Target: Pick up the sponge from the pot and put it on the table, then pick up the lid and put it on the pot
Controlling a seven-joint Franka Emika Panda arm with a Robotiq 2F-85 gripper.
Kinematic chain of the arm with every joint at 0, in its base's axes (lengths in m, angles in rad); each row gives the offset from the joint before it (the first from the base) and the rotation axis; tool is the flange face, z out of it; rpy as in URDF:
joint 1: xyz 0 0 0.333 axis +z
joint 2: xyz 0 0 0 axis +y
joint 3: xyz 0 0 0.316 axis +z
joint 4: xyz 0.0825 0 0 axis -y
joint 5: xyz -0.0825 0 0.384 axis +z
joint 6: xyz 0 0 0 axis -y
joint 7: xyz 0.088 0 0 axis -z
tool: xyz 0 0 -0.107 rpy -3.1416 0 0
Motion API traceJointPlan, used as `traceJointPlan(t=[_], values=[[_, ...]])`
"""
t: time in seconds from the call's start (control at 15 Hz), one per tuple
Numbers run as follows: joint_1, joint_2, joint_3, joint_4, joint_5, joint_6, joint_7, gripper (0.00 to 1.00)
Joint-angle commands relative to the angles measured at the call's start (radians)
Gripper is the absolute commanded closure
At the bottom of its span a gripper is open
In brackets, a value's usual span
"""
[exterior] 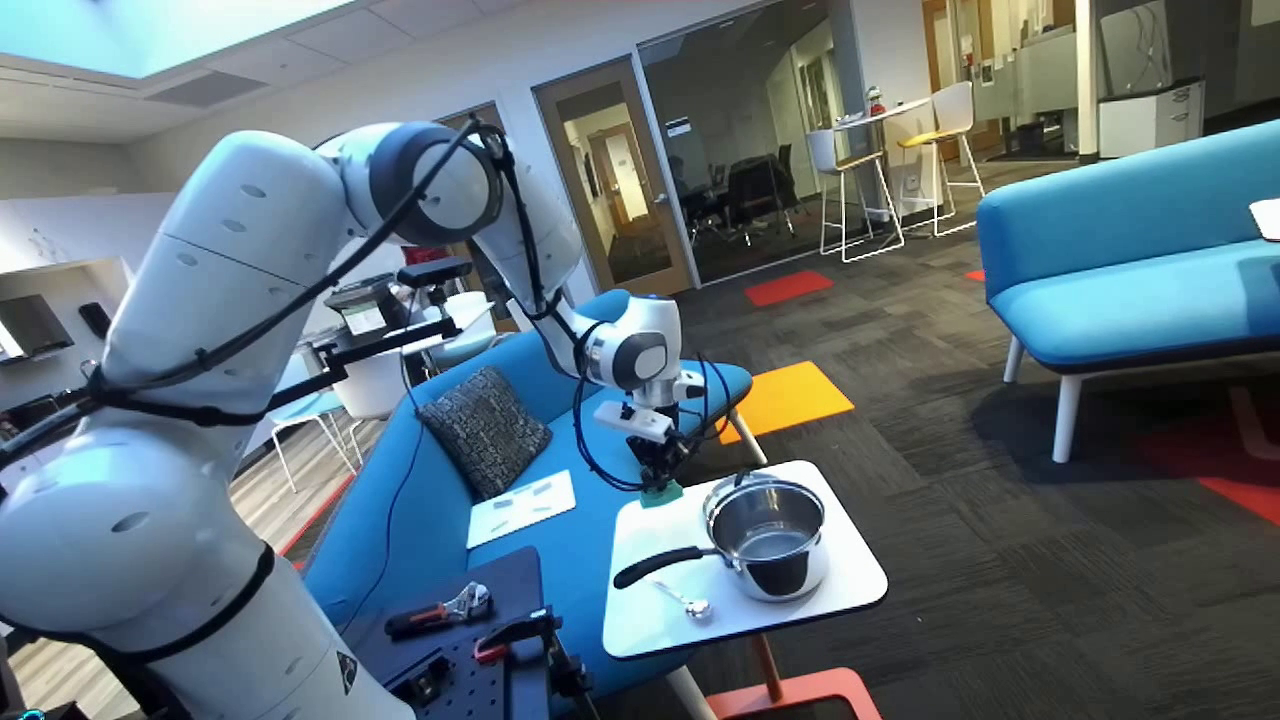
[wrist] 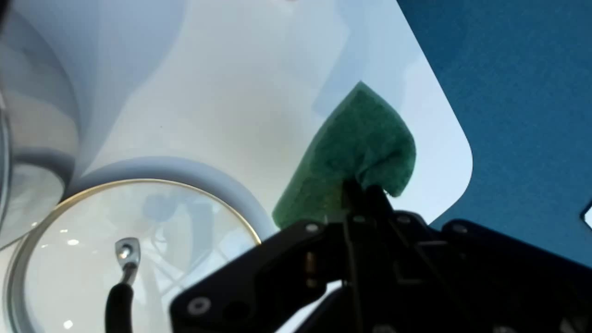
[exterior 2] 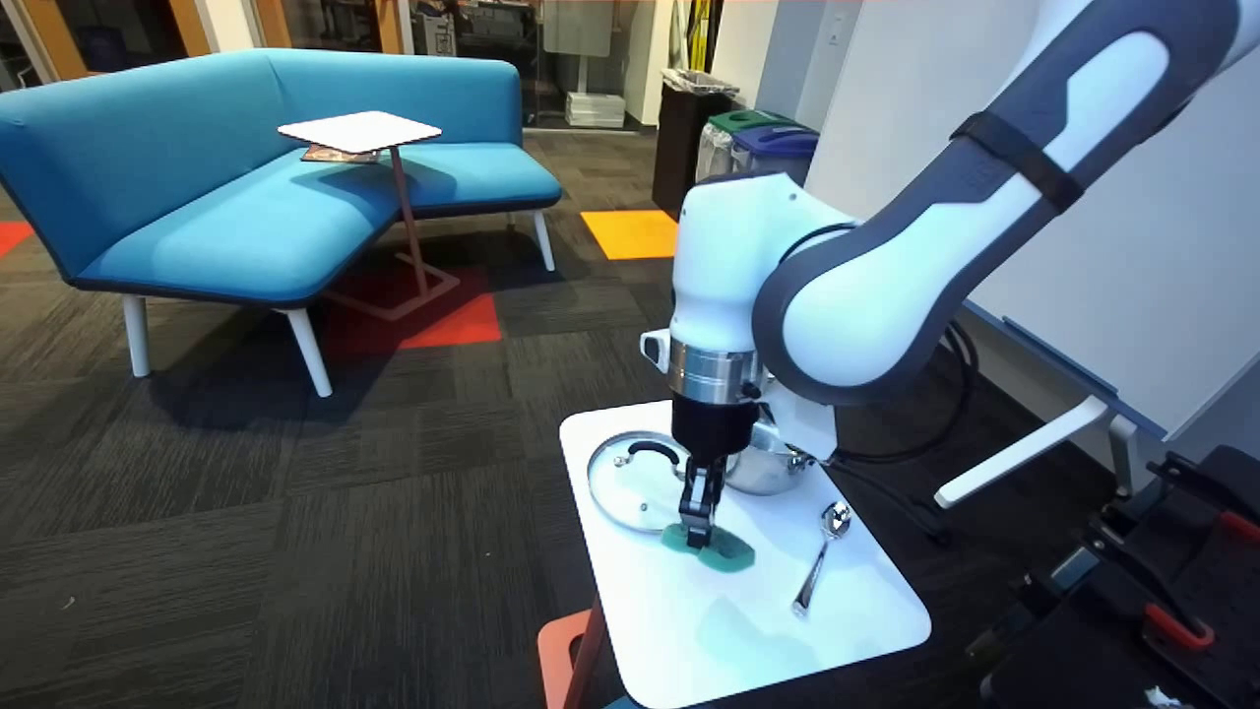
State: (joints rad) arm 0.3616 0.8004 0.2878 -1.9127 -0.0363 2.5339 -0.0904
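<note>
One sponge (wrist: 344, 152) — I had it pinched in my tool (wrist: 365, 187), above the counter (wrist: 222, 115), toward a corner — the lid (exterior 2: 630, 487) lay just inside an edge, beside the pot (exterior: 775, 545).

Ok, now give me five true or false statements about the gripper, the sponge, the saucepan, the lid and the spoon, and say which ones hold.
1. The gripper is pinching the green sponge. True.
2. A metal spoon lies on the white table beside the saucepan. True.
3. The green sponge lies inside the saucepan. False: the gripper holds it outside, over the white table.
4. The glass lid has a black handle. True.
5. The glass lid covers the saucepan. False: it is on the white table beside the saucepan, whose mouth is uncovered.
</note>
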Motion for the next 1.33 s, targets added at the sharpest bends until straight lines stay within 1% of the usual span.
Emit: traceJointPlan(t=[0.0,0.13,0.2,0.27,0.4,0.6,0.73,0.87,0.93,1.07,1.27], values=[[0.037,0.073,-0.028,0.091,-0.014,-0.025,0.041,0.99],[0.062,0.097,-0.051,0.118,-0.022,-0.024,0.070,0.99],[0.071,0.108,-0.059,0.130,-0.024,-0.026,0.081,0.90],[0.080,0.112,-0.067,0.138,-0.024,-0.033,0.094,0.69],[0.095,0.108,-0.080,0.143,-0.026,-0.050,0.118,0.56],[0.093,0.065,-0.081,0.108,-0.019,-0.073,0.141,0.34],[0.085,0.014,-0.083,0.060,-0.024,-0.063,0.145,0.19],[0.069,-0.056,-0.089,0.000,-0.024,-0.022,0.149,0.04],[0.060,-0.089,-0.095,-0.024,-0.024,0.005,0.150,0.01],[0.043,-0.129,-0.110,-0.037,-0.027,0.033,0.143,0.00],[0.017,-0.136,-0.129,0.004,-0.047,0.064,0.114,0.00]])
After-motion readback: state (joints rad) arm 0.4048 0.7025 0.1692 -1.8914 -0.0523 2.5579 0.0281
